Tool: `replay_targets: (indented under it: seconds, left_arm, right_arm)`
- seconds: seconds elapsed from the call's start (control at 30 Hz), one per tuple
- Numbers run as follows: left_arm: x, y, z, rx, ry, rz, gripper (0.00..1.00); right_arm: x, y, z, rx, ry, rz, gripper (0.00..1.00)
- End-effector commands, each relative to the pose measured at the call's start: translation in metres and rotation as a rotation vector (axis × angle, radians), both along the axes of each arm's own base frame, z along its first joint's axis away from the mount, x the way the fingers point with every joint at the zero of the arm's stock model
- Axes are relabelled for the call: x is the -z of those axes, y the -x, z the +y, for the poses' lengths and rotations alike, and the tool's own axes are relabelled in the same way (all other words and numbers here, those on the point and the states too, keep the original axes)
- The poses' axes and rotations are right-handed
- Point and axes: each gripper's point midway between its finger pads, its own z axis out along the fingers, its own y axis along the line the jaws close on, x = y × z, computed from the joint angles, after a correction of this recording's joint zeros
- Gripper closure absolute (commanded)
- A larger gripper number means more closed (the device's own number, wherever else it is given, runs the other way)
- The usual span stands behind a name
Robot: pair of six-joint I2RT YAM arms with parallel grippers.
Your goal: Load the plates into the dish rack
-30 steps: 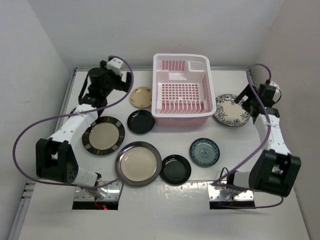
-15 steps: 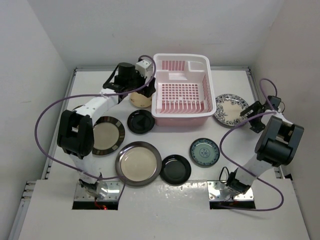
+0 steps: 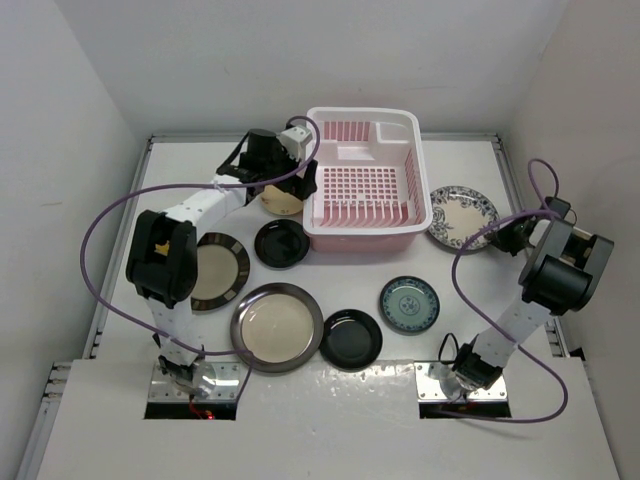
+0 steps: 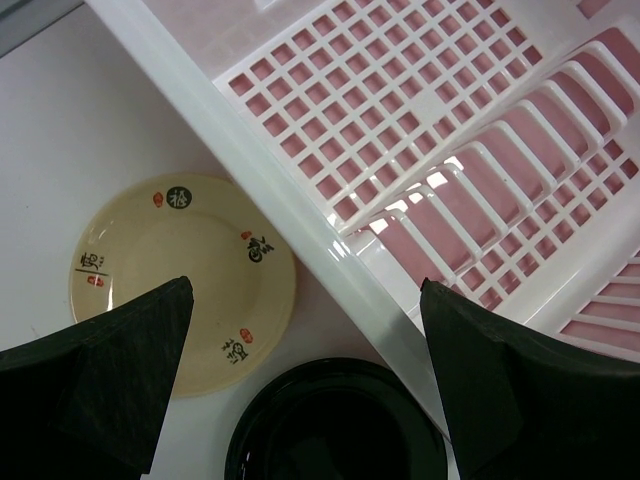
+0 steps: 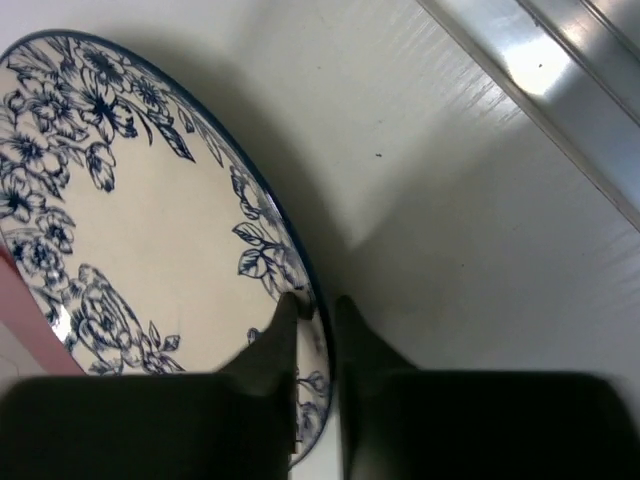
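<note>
My right pincer (image 5: 318, 318) was clenched on the rim of the floral plate (image 5: 130, 230), one finger over the rim and one outside it. A shadow lay under that edge. The plate sat at 3 o'clock of the dish rack (image 3: 366, 238), just beside its wall.

My left pincer (image 4: 305, 290) was released, fingers spread wide. It hovered over the tan plate (image 4: 180, 275) and the rack's side wall. The tan plate lay flat at the rack's 9 o'clock; I couldn't tell if it touched the wall. A black plate (image 4: 335, 425) sat at 6 o'clock of the tan one.

The others were on the table (image 3: 450, 350) outside the rack, from its 8 to 5 o'clock: yellow dark-rimmed plate (image 3: 215, 272), steel-rimmed cream plate (image 3: 277, 326), second black plate (image 3: 351, 339), teal plate (image 3: 409, 304).
</note>
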Motion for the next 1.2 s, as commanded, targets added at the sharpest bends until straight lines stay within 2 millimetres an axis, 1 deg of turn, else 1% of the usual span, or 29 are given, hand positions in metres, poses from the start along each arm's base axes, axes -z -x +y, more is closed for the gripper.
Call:
replay_targets:
  seconds: [0.0, 0.03, 0.13, 0.23, 0.3, 0.33, 0.37, 0.4, 0.43, 0.47, 0.5, 0.57, 0.6, 0.63, 0.7, 0.73, 0.77, 0.8, 0.83, 0.87, 0.9, 0.93, 0.97, 1.0, 1.03, 1.07, 1.1, 1.13, 1.17]
  left_arm:
    - [-0.023, -0.007, -0.008, 0.018, 0.003, -0.066, 0.00]
    - [-0.023, -0.007, -0.008, 0.018, 0.003, -0.066, 0.00]
    - [-0.023, -0.007, -0.007, 0.023, -0.003, -0.071, 0.00]
    - [-0.023, -0.007, -0.007, 0.028, -0.010, -0.078, 0.00]
    - [-0.023, -0.007, -0.007, 0.033, -0.018, -0.084, 0.00]
    - [-0.023, -0.008, -0.006, 0.038, -0.025, -0.090, 0.00]
    - [-0.023, -0.010, -0.001, 0.027, -0.025, -0.090, 0.00]
    - [-0.027, -0.012, -0.002, 0.027, -0.022, -0.099, 0.00]
    - [-0.027, -0.014, 0.003, 0.023, -0.030, -0.105, 0.00]
    - [-0.028, -0.016, 0.001, 0.030, -0.024, -0.106, 0.00]
    - [-0.033, -0.020, 0.005, 0.026, -0.017, -0.115, 0.00]
    - [-0.038, -0.020, 0.002, 0.039, -0.007, -0.122, 0.00]
    - [-0.038, -0.021, 0.006, 0.048, -0.011, -0.129, 0.00]
    - [-0.038, -0.021, 0.006, 0.053, -0.017, -0.134, 0.00]
    - [-0.043, -0.021, 0.004, 0.087, -0.027, -0.162, 0.00]
    - [-0.043, -0.022, 0.004, 0.092, -0.034, -0.168, 0.00]
    - [-0.043, -0.022, 0.005, 0.102, -0.050, -0.182, 0.00]
    - [-0.043, -0.022, 0.004, 0.114, -0.052, -0.188, 0.00]
    - [-0.047, -0.023, 0.004, 0.118, -0.056, -0.202, 0.00]
    - [-0.047, -0.024, 0.004, 0.123, -0.063, -0.209, 0.00]
    - [-0.047, -0.026, 0.009, 0.118, -0.070, -0.214, 0.00]
    - [-0.047, -0.026, 0.009, 0.122, -0.076, -0.219, 0.00]
    - [-0.047, -0.026, 0.009, 0.122, -0.077, -0.219, 0.00]
    - [-0.049, -0.031, 0.015, 0.103, -0.080, -0.228, 0.00]
    - [-0.046, -0.033, 0.015, 0.102, -0.080, -0.228, 0.00]
    - [-0.051, -0.037, 0.020, 0.087, -0.072, -0.233, 0.00]
    - [-0.053, -0.038, 0.019, 0.086, -0.070, -0.242, 0.00]
    - [-0.048, -0.038, 0.019, 0.082, -0.065, -0.227, 0.00]
    - [-0.054, -0.043, 0.024, 0.071, -0.063, -0.240, 0.00]
  right_arm:
    - [0.000, -0.001, -0.001, -0.047, 0.001, -0.034, 0.98]
    - [-0.003, -0.003, -0.001, -0.055, -0.001, -0.041, 1.00]
    - [-0.009, -0.004, -0.004, -0.087, 0.029, -0.046, 1.00]
    - [-0.022, -0.007, -0.001, -0.118, 0.065, -0.065, 1.00]
    - [-0.035, -0.009, 0.000, -0.117, 0.156, -0.045, 1.00]
    - [-0.042, -0.006, 0.002, -0.126, 0.195, -0.032, 1.00]
    - [-0.044, -0.007, 0.012, -0.166, 0.235, -0.019, 1.00]
    - [-0.056, -0.004, 0.006, -0.132, 0.354, 0.012, 1.00]
    - [-0.057, 0.001, 0.007, -0.123, 0.393, 0.032, 1.00]
    - [-0.064, 0.004, 0.006, -0.089, 0.485, 0.060, 1.00]
    - [-0.077, 0.003, 0.005, -0.065, 0.513, 0.030, 1.00]
    - [-0.085, 0.005, 0.004, -0.009, 0.530, 0.010, 1.00]
    - [-0.098, 0.006, 0.002, 0.017, 0.546, -0.016, 1.00]
    - [-0.102, 0.006, -0.001, 0.038, 0.560, -0.018, 1.00]
    - [-0.116, 0.002, 0.003, 0.035, 0.583, -0.039, 1.00]
    - [-0.118, 0.005, 0.003, 0.039, 0.601, -0.018, 1.00]
    - [-0.130, -0.004, 0.014, 0.006, 0.623, -0.043, 1.00]
    - [-0.132, -0.005, 0.016, -0.012, 0.645, -0.037, 1.00]
    - [-0.140, -0.006, 0.025, -0.019, 0.707, -0.028, 1.00]
    - [-0.151, -0.009, 0.025, -0.013, 0.739, -0.035, 1.00]
    - [-0.158, -0.006, 0.020, -0.012, 0.806, -0.012, 1.00]
    - [-0.169, -0.008, 0.026, -0.016, 0.836, -0.032, 1.00]
    - [-0.180, -0.012, 0.026, -0.029, 0.859, -0.052, 1.00]
    - [-0.186, -0.012, 0.026, -0.036, 0.876, -0.055, 1.00]
    - [-0.193, -0.011, 0.027, -0.034, 0.885, -0.063, 1.00]
    - [-0.206, -0.015, 0.025, -0.024, 0.895, -0.081, 1.00]
    - [-0.208, -0.011, 0.025, -0.039, 0.902, -0.061, 1.00]
    - [-0.215, -0.015, 0.027, -0.041, 0.905, -0.074, 1.00]
    - [-0.225, -0.016, 0.028, -0.049, 0.926, -0.081, 1.00]
